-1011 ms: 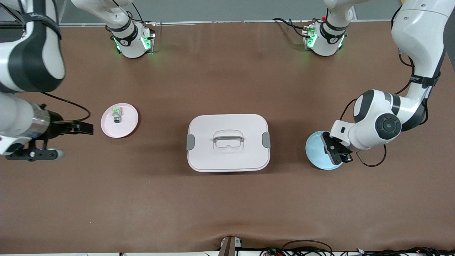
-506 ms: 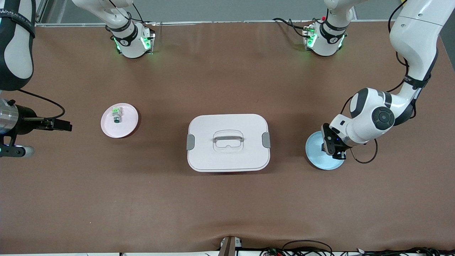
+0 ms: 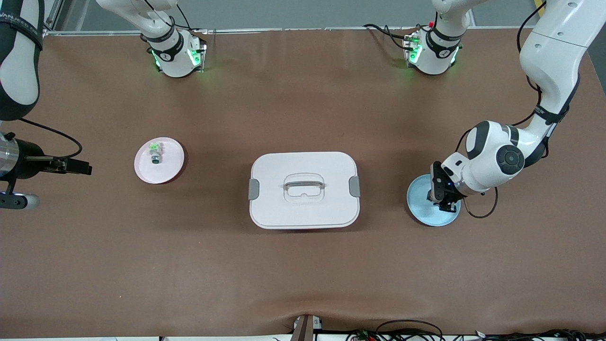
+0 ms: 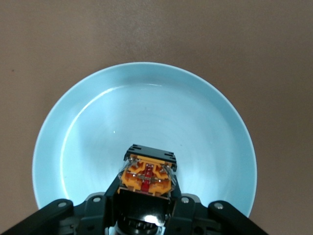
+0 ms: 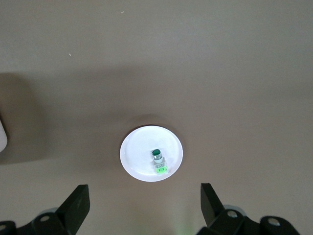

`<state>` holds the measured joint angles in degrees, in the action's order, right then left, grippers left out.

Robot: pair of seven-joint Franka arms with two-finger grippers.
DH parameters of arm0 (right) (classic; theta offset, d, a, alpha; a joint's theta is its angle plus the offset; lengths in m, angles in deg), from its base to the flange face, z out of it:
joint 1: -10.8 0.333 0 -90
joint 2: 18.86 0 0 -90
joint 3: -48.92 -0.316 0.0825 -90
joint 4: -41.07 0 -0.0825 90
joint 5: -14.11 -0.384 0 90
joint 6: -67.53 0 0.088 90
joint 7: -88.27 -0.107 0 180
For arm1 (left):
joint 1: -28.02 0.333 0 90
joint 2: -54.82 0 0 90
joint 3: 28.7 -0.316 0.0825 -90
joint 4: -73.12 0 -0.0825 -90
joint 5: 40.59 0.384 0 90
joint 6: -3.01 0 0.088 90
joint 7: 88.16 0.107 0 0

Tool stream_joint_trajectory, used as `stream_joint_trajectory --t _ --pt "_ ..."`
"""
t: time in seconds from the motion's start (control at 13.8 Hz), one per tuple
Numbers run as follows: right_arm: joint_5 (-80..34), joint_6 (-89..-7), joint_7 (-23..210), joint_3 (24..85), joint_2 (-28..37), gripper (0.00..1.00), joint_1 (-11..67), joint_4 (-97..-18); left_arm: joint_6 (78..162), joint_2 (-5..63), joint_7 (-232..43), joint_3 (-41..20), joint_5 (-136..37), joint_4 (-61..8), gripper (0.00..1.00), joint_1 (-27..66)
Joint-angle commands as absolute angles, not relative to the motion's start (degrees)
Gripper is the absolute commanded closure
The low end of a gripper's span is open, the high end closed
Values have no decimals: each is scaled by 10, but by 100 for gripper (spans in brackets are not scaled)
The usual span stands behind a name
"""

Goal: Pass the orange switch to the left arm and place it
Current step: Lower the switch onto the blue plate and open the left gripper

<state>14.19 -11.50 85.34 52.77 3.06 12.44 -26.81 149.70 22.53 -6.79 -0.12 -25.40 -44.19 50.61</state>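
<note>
Gripping orange switch [image 4: 146,176], apparently above blue plate [image 4: 88,127]

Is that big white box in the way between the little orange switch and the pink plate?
Yes. The box sits mid-table, directly between the blue plate, where the left gripper holds the orange switch, and the pink plate. The right gripper is open and moving away from the pink plate.

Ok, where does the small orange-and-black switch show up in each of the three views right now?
Front view: hidden under the left hand, over the round light-blue plate.
Left wrist view: small orange-and-black switch gripped between the black fingers, above the plate.
Right wrist view: not in it; only the pink plate with a green-and-white component.
Shared landmark: the light-blue plate.
</note>
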Motion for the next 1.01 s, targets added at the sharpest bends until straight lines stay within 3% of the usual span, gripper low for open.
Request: stream_joint_trajectory --t 0.0,0.07,0.14,0.22,0.94 --pt "145 -108 848 517 -1 0 112 -269 1508 232 -63 4 -243 -449 81 510" --pt "144 -108 844 516 -16 0 112 -270 1508 232 -67 4 -243 -449 59 510" --pt "147 -113 841 516 -29 0 114 -270 1508 232 -66 4 -243 -448 8 511" --pt "150 -117 836 516 -36 0 115 -270 1509 232 -72 4 -243 -448 0 511" --pt "142 -104 819 515 -77 0 109 -291 1476 264 -215 10 -250 -409 0 509"
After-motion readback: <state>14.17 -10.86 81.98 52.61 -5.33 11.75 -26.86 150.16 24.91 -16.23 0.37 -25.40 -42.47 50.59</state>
